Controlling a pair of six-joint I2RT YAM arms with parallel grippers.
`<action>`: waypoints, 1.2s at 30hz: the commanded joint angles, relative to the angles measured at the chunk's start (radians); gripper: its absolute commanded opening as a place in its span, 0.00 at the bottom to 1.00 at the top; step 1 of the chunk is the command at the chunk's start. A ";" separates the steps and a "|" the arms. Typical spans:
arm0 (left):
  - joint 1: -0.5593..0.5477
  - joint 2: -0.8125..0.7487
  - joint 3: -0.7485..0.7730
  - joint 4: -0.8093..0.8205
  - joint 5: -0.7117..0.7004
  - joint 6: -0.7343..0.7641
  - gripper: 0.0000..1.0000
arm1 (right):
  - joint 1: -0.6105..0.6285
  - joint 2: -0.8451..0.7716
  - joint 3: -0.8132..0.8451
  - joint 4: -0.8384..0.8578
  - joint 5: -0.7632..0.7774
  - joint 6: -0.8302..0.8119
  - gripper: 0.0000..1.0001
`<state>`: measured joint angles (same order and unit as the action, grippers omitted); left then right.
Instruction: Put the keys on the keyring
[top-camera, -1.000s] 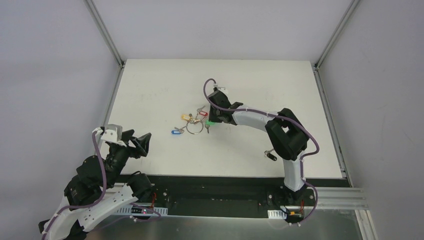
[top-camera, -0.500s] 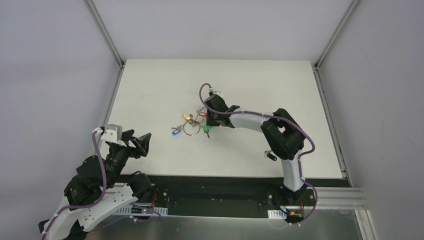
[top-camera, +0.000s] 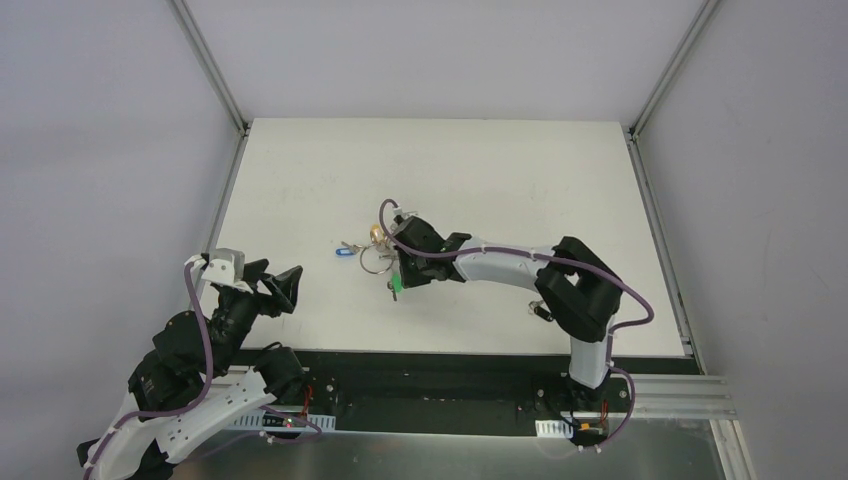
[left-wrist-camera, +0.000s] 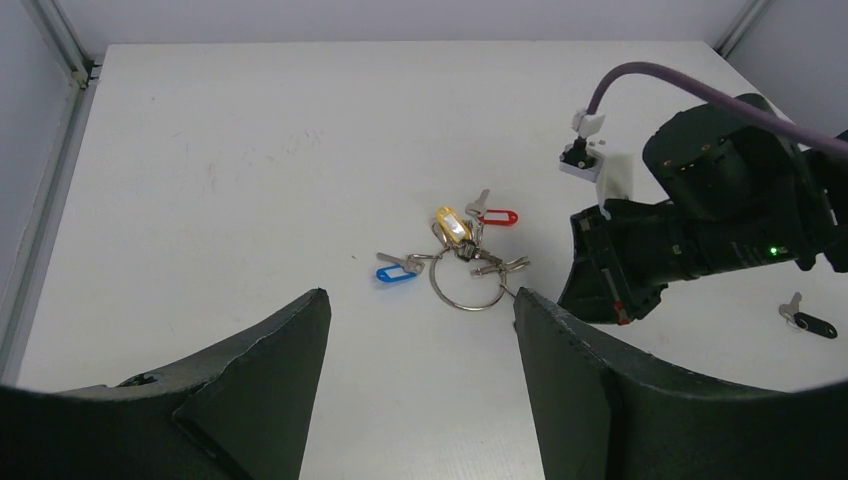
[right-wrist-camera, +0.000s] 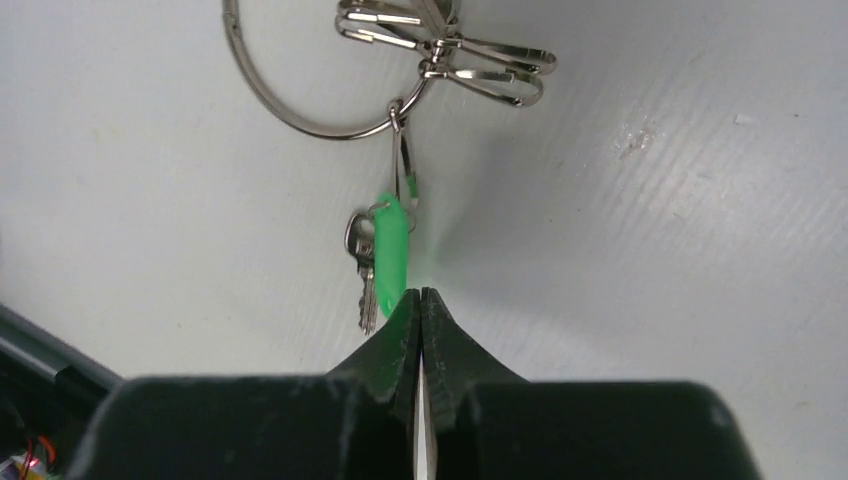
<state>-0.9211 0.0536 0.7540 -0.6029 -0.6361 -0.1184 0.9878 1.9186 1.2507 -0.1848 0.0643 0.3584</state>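
Observation:
The metal keyring (right-wrist-camera: 300, 95) lies flat on the white table (top-camera: 300, 190). The green-headed key (right-wrist-camera: 392, 250) hangs from the keyring on a small link, its head standing on edge. My right gripper (right-wrist-camera: 420, 296) is shut, and its left fingertip covers the lower end of the green head. From above, the right gripper (top-camera: 400, 270) sits just right of the keyring (top-camera: 374, 262), with the green-headed key (top-camera: 397, 287) below it. The black-headed key (left-wrist-camera: 806, 321) lies apart by the right arm. My left gripper (left-wrist-camera: 420, 298) stands open and empty at the near left.
Blue (left-wrist-camera: 395, 271), yellow (left-wrist-camera: 452, 222) and red (left-wrist-camera: 497, 216) tagged keys and some metal clips (right-wrist-camera: 470, 65) hang on the same ring. The right arm (top-camera: 500, 262) stretches across the table's middle. Metal frame rails (top-camera: 232, 170) border the table.
My right gripper has moved left and toward the near edge, still shut. The green-headed key slid along with it, and the ring shifted only a little. The left arm stayed put.

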 joint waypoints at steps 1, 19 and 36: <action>0.009 -0.001 -0.001 0.031 0.010 -0.005 0.67 | -0.003 -0.145 0.020 -0.066 0.056 -0.019 0.00; 0.009 0.005 -0.003 0.031 0.021 0.000 0.68 | -0.085 -0.072 0.100 -0.142 -0.005 -0.436 0.44; 0.009 0.003 -0.003 0.031 0.020 0.002 0.68 | -0.106 0.133 0.250 -0.173 -0.098 -0.503 0.45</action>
<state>-0.9211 0.0536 0.7536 -0.6029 -0.6285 -0.1184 0.8822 2.0392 1.4551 -0.3527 -0.0345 -0.1089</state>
